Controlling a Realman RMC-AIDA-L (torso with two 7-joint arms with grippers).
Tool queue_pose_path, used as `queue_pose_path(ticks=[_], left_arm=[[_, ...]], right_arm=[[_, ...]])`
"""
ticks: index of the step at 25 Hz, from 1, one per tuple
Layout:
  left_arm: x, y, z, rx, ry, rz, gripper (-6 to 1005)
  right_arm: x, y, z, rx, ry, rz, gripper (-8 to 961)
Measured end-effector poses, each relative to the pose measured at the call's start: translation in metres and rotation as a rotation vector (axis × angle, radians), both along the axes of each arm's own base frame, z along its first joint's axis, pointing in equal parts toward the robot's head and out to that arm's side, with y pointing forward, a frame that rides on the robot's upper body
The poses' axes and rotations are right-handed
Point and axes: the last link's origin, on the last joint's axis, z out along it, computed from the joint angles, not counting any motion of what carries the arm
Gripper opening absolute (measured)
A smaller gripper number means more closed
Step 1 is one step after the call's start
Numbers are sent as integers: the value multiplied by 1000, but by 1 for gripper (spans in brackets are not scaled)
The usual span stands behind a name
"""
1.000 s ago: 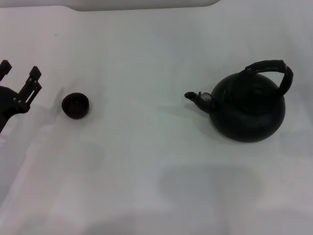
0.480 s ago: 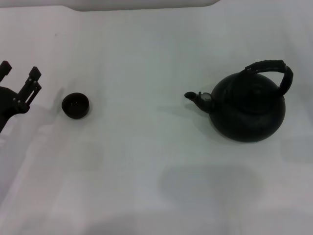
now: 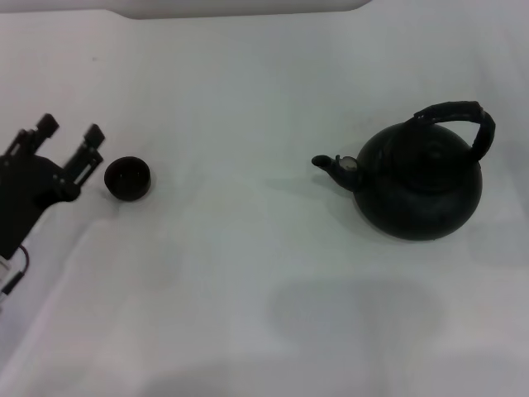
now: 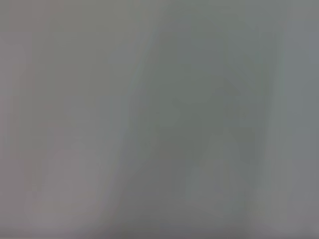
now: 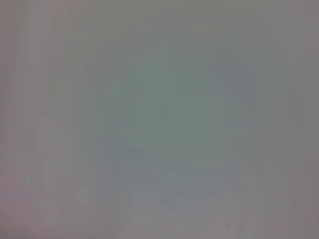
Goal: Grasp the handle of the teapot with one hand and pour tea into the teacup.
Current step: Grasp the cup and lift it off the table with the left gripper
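Left end effector (image 3: 69, 132) hovers at nine o'clock, fingers spread and empty, just beside the teacup (image 3: 127, 178), probably to steady it; teapot (image 3: 421, 178) waits at three o'clock.

**Lighting: bright, diffuse, overhead**

Head view evenly lit, white table (image 3: 248, 273) near washed out, soft faint shadows beside the teapot (image 3: 420, 180) and teacup (image 3: 127, 178). Black objects lose surface detail. Both wrist views: featureless grey blur, nothing resolvable.

Teacup (image 3: 127, 178) left on table (image 3: 248, 314); teapot (image 3: 421, 178) well apart, right, spout facing teacup; left gripper (image 3: 68, 132) just left of teacup.
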Motion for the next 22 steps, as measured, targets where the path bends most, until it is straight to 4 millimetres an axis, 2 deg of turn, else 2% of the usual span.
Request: queue_pose_path(ticks=[5,9,10,16,22], left_arm=[[1,-11,-11,-53,-2,22,742],[1,-18,-14,-65,19,69,858],[4,-18,-14,-67,35,86,887],[11,-13,-11,-83,45,169,887],[24,-4,-19,-158,123,222,887]], right_arm=[[0,6,-3,-19,-2,-14,794],[0,11,-5,-32,-5,-23,794],[0,12,-5,-34,-5,-25,794],[1,16,-9,-48,-2,-42,794],[2,15,-10,-58,-6,-46,794]])
